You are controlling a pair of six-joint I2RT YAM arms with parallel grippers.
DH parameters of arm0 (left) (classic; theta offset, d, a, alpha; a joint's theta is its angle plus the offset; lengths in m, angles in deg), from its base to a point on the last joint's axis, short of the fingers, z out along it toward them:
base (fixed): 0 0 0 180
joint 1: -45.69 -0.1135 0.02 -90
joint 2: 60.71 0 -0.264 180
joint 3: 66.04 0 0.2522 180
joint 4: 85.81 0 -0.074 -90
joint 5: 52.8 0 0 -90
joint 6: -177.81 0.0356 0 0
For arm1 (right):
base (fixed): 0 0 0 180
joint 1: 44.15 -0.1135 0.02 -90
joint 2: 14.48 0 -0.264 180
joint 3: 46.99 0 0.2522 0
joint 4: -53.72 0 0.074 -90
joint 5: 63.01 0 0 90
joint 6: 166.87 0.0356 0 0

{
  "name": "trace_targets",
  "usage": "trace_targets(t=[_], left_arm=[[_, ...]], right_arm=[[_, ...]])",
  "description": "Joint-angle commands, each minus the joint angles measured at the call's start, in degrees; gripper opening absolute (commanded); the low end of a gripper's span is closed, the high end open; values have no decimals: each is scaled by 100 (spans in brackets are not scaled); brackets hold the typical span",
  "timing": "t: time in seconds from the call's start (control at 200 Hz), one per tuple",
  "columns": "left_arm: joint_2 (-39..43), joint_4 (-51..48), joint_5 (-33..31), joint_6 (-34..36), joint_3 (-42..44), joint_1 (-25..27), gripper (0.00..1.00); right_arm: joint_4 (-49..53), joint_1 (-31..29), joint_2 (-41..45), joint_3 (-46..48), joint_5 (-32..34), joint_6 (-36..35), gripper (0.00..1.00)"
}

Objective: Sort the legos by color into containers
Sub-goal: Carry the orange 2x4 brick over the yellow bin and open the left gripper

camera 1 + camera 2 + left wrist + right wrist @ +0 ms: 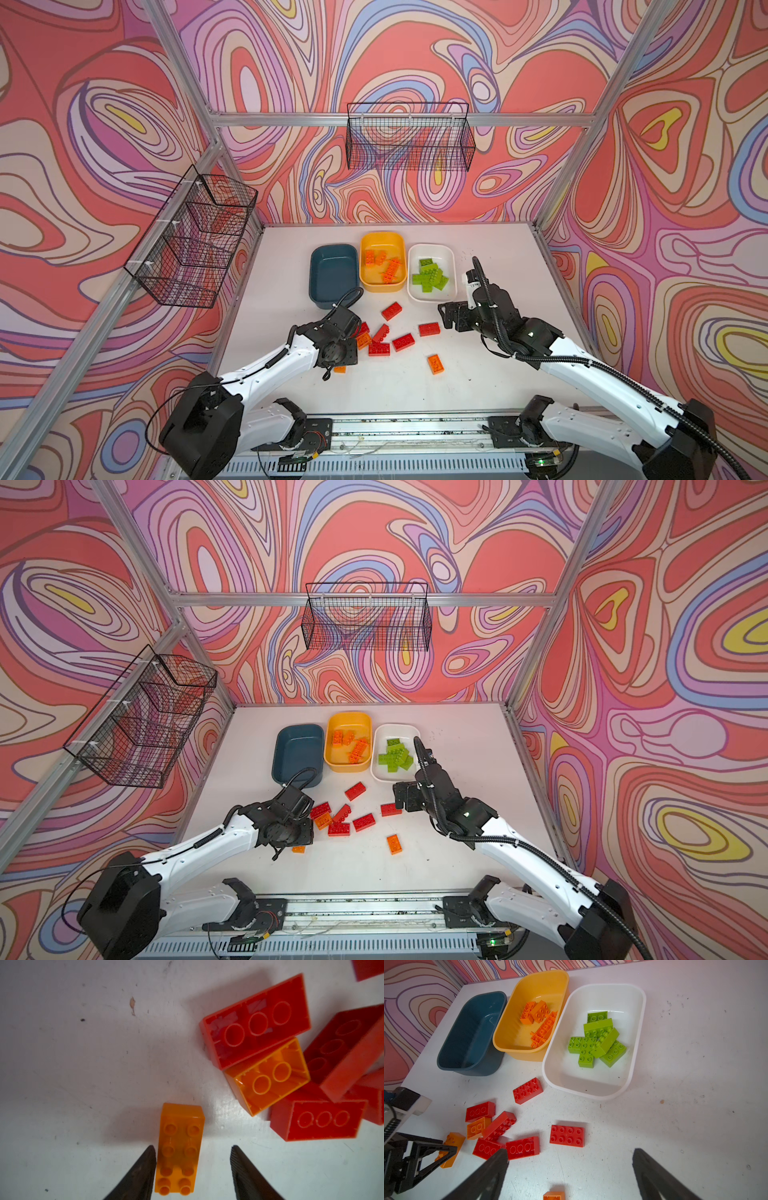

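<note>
My left gripper stands open astride an orange lego lying studs-up on the table; one finger touches its side, the other is clear of it. In a top view that lego peeks from under the left wrist. Beside it lie several red legos and an upturned orange one; another orange lego lies alone. The teal container is empty, the yellow holds orange legos, the white holds green ones. My right gripper hangs open and empty near the white container.
Black wire baskets hang on the back wall and the left wall. Aluminium frame posts stand at the table's corners. The arms' base rail runs along the front edge.
</note>
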Motion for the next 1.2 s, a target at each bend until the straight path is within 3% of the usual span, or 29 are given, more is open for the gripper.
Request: trace_targets(t=[0.0,0.16,0.401,0.626,0.831,1.192], left_arm=[[-150,25,-180,-138,111,32,59],[-162,59,-244,-214,238,37,52],[-375,41,-207,-202,177,37,22],[-397,-301,-313,-74,-468,41,16],[-1014,-373,-602,471,-2306,37,17],[-4547,-1033,-255,1455,-7264,-394,18]], right_arm=[[155,-22,109,-106,137,30,98],[96,-18,32,-106,115,14,98],[54,-21,3,-116,110,-34,98],[128,-18,112,-128,218,-76,98],[88,-22,164,-120,286,-78,98],[253,1,350,-52,403,-9,98]])
